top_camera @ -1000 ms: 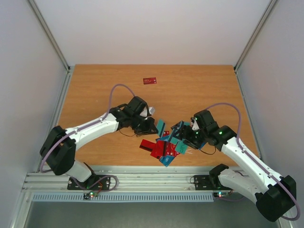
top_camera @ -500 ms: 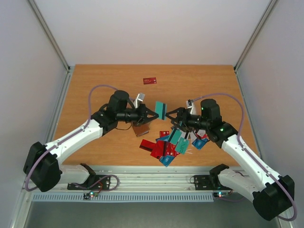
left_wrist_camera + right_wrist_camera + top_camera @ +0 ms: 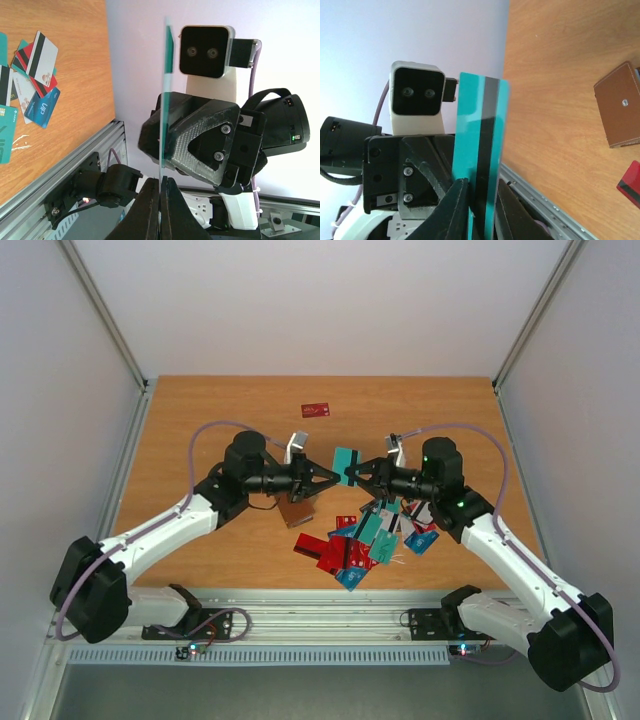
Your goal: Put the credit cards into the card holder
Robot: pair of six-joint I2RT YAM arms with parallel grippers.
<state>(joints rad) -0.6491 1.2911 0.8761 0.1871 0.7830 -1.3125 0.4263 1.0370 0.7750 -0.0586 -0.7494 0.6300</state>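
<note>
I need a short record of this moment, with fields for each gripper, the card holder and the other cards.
left gripper: shut on teal card, in the air
right gripper: fingers on both sides of the same card; grip unclear
card holder: flat on the table, near the left gripper
loose cards: pile near the front edge
red card: alone, at the far side

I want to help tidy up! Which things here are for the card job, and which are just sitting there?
For the job: the teal card held up in the air; the pile of cards near the front; the lone red card at the back; the brown card holder.
Just there: the wooden table; the metal rail; the purple cables.
</note>
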